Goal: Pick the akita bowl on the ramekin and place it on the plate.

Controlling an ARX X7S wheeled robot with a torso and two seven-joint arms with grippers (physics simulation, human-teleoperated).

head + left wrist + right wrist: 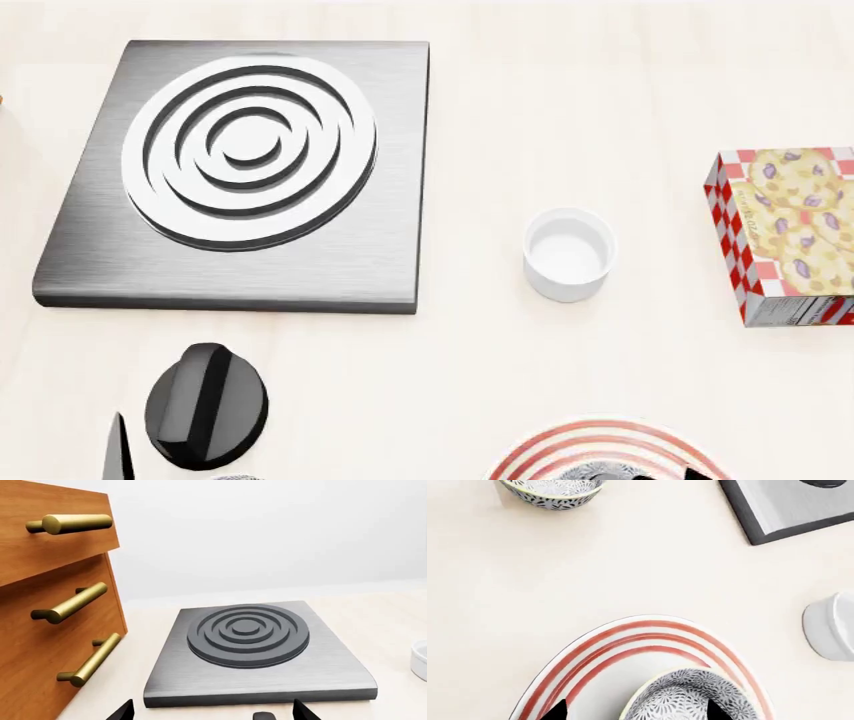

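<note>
Pale cream tabletop [587, 90] carries all items. Reference landmark: the plate [594, 655], red-ringed, at the near edge of the head view. The akita bowl [687, 697] sits on the plate, between the right gripper [634, 712] fingertips, which are spread on either side of it; contact cannot be determined. The ramekin [570, 254] stands empty beyond the plate, apart from it. A second speckled bowl [552, 491] rests well clear of the plate. The left gripper [212, 711] faces the stove burner [257, 652], fingers spread, holding nothing.
</note>
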